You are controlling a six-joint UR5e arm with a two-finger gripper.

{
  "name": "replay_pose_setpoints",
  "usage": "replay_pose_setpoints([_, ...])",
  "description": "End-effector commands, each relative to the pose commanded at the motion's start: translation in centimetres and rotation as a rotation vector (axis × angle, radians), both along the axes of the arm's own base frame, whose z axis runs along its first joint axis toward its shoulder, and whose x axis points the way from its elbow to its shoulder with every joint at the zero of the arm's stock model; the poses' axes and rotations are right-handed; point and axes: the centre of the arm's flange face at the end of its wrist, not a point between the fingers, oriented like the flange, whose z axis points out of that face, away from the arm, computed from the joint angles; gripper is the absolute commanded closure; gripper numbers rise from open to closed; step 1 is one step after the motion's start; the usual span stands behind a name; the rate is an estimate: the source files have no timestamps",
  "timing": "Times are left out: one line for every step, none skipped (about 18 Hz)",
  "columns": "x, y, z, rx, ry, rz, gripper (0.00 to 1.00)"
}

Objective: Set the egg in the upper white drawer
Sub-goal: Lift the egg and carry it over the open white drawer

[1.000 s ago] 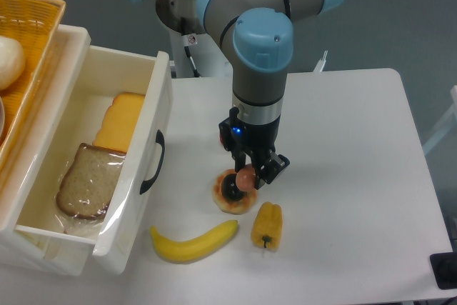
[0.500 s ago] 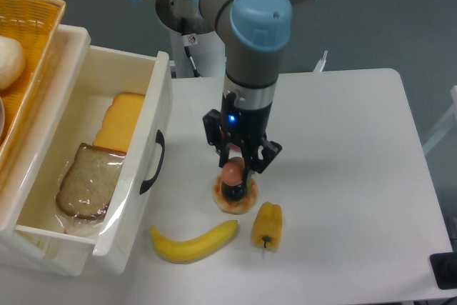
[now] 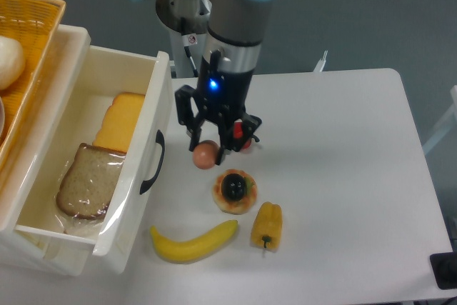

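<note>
The small orange-brown egg (image 3: 206,155) hangs above the table, and my gripper (image 3: 207,152) is shut on it. Gripper and egg are just right of the upper white drawer (image 3: 158,105), near its front panel with the curved black handle (image 3: 153,163). The drawer stands pulled open on the left. Inside it lie a slice of brown bread (image 3: 87,180) and an orange cheese slice (image 3: 119,121).
On the table below the gripper lie a round pastry with a dark centre (image 3: 234,191), a banana (image 3: 194,241) and a yellow pepper (image 3: 267,225). A small red thing (image 3: 245,141) peeks out behind the gripper. A yellow woven basket (image 3: 21,48) with a pale round thing sits far left.
The gripper has risen and moved left with the egg, from over the pastry toward the drawer front. The pastry now shows in full.
</note>
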Motion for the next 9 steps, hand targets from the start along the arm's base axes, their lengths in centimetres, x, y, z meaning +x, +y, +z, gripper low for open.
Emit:
replay_pose_setpoints([1.1, 0.6, 0.0, -0.001, 0.003, -0.024, 0.60])
replay_pose_setpoints([2.2, 1.2, 0.0, -0.003, 0.008, -0.051, 0.60])
replay_pose_setpoints([3.1, 1.6, 0.0, -0.001, 0.011, -0.070, 0.60])
replay_pose_setpoints([4.0, 1.9, 0.3, 0.002, 0.017, -0.086, 0.60])
replay_pose_setpoints([4.8, 2.2, 0.3, 0.001, 0.025, -0.114, 0.60])
replay_pose_setpoints([5.7, 2.6, 0.1, 0.000, 0.035, -0.152, 0.60])
replay_pose_setpoints([6.6, 3.0, -0.1, -0.001, 0.044, -0.189, 0.60])
replay_pose_setpoints([7.1, 3.2, -0.2, -0.001, 0.056, -0.222, 0.60])
replay_pose_setpoints([7.5, 3.3, -0.4, -0.002, 0.071, -0.263, 0.60])
